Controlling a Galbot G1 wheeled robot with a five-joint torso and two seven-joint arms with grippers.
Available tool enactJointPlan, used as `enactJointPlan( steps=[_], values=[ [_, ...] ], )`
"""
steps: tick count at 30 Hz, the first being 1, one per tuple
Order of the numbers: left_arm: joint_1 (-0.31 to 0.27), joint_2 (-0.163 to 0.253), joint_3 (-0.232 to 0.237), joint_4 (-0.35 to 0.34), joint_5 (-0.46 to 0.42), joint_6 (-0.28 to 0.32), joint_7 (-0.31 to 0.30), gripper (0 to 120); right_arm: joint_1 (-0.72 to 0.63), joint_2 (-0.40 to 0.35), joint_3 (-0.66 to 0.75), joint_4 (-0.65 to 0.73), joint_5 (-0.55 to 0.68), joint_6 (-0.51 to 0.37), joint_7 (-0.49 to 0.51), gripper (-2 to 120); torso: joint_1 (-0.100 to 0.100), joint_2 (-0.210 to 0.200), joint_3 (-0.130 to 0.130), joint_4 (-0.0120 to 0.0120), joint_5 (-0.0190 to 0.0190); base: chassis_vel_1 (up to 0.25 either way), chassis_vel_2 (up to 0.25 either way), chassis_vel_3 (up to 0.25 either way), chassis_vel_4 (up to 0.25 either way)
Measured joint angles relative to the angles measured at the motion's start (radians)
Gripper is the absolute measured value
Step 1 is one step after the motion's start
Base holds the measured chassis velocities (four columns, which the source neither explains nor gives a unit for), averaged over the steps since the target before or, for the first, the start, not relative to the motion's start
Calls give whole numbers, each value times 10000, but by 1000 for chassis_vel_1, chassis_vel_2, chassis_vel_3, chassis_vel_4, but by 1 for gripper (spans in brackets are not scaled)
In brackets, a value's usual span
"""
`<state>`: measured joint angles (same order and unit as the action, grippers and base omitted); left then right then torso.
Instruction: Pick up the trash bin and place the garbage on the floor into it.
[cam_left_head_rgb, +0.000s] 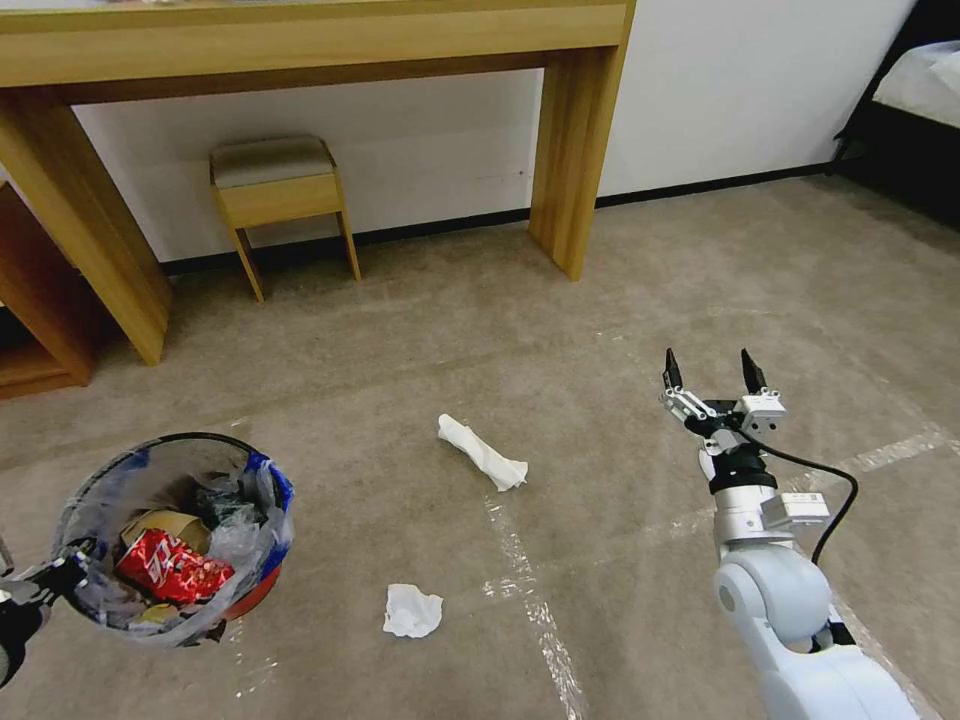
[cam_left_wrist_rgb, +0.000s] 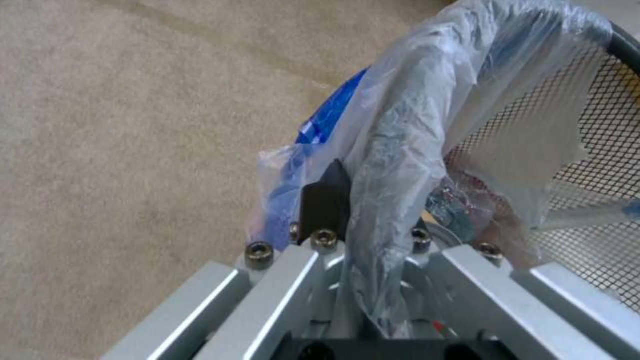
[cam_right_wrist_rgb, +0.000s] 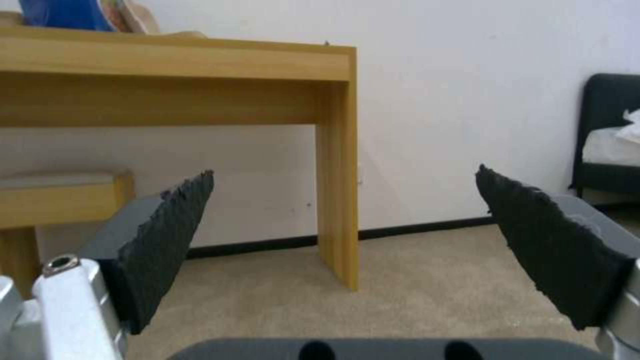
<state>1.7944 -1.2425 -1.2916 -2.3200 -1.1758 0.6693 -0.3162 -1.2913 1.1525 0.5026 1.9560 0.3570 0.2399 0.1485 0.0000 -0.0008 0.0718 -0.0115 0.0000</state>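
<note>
Your left gripper (cam_left_wrist_rgb: 360, 210) is clenched on the trash bin (cam_left_head_rgb: 170, 540) rim: light, but the liner's slippery. Right gripper (cam_left_head_rgb: 712, 372) hangs w/ fingers spread; pinch the soft tissue roll (cam_left_head_rgb: 482, 452) mid-body.

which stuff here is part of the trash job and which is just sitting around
Part of the job:
trash bin, held at its rim by the left pincer
rolled tissue
crumpled tissue
right pincer, open above the floor

Just there:
wooden desk
stool
bed
</note>
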Motion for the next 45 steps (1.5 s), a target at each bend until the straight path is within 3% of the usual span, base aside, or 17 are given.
enactJointPlan(
  steps=[8, 11, 14, 16, 17, 18, 20, 21, 24, 25, 27, 28, 30, 33, 34, 38, 45],
  values=[
    [4, -12, 48, 0, 33, 0, 6, 1, 198, -583, -374, 177, 355, -900, 89, 100, 0, 0, 0, 0, 1, 0, 0, 0, 0],
    [27, -38, 107, -9, 88, 0, 6, 1, 463, -986, -731, 413, 972, -1915, 190, 100, 0, 0, 1, -3, 0, 0, 0, 0, 0],
    [69, -58, 172, -54, 158, 7, 7, 1, 1235, -1695, -1524, 680, 1780, -3664, 270, 100, 0, 0, 2, 2, 0, 0, 0, 0, 0],
    [70, -58, 175, -54, 165, 9, 7, 1, 1381, -1795, -1666, 710, 1934, -3909, 293, 100, 0, 1, 2, -1, 0, 0, 0, 0, 0],
    [69, -57, 186, -53, 188, 13, 7, 1, 1983, -2169, -2161, 810, 2639, -4976, 359, 100, 0, 0, 2, 2, 0, 0, 0, 0, 0],
    [69, -57, 186, -53, 188, 13, 7, 1, 1983, -2169, -2161, 810, 2639, -4976, 359, 100, 0, 0, 2, 2, 0, 0, 0, 0, 0],
    [84, -53, 230, -6, 266, 13, 40, 1, 2718, -2702, -2728, 889, 3821, -6408, 208, 100, 0, 0, 2, 2, 0, 0, 0, 0, 0],
    [84, -53, 230, -6, 266, 13, 40, 1, 2718, -2702, -2728, 889, 3821, -6408, 208, 100, 0, 0, 2, 2, 0, 0, 0, 0, 0],
    [30, -71, 308, 64, 363, 14, 64, 1, 3275, -3221, -3272, 793, 4214, -7238, -540, 100, 0, 0, 2, 2, 0, 0, 0, 0, 0],
    [-18, -84, 356, 100, 396, 14, 67, 1, 3518, -3565, -3567, 654, 4002, -7501, -1420, 100, 0, 0, 2, 2, 1, 0, 0, 0, 0],
    [-86, -94, 440, 152, 461, 14, 71, 1, 3847, -4041, -3958, 389, 3304, -7653, -2882, 100, 0, 0, 2, -2, 0, 0, 0, 0, 0],
    [-86, -94, 440, 152, 461, 14, 71, 1, 3847, -4041, -3958, 389, 3304, -7653, -2882, 100, 0, 0, 2, -2, 0, 0, 0, 0, 0],
    [-199, -144, 573, 217, 568, 14, 72, 1, 4283, -4729, -4436, 15, 2242, -7653, -5388, 100, 0, 1, 2, -3, -1, 0, 0, 0, 0],
    [-232, -173, 627, 236, 607, 14, 72, 1, 4445, -4907, -4635, -126, 1911, -7506, -6107, 100, 0, 1, 2, -3, 0, 0, 0, 0, 0],
    [-278, -223, 712, 263, 694, 13, 76, 1, 4755, -5118, -5023, -371, 1450, -7103, -6968, 100, 0, 1, 2, -2, 1, 0, 0, 0, 0],
    [-323, -303, 826, 326, 833, 10, 86, 1, 5548, -5475, -6049, -665, 762, -6542, -7942, 100, 0, 1, 1, 1, 2, 0, 0, 0, 0],
    [-404, -389, 916, 433, 933, -4, 109, 1, 6972, -5503, -8178, -882, 222, -6733, -7806, 100, 0, 1, 2, -1, -1, 0, 0, 0, 0]
  ],
)
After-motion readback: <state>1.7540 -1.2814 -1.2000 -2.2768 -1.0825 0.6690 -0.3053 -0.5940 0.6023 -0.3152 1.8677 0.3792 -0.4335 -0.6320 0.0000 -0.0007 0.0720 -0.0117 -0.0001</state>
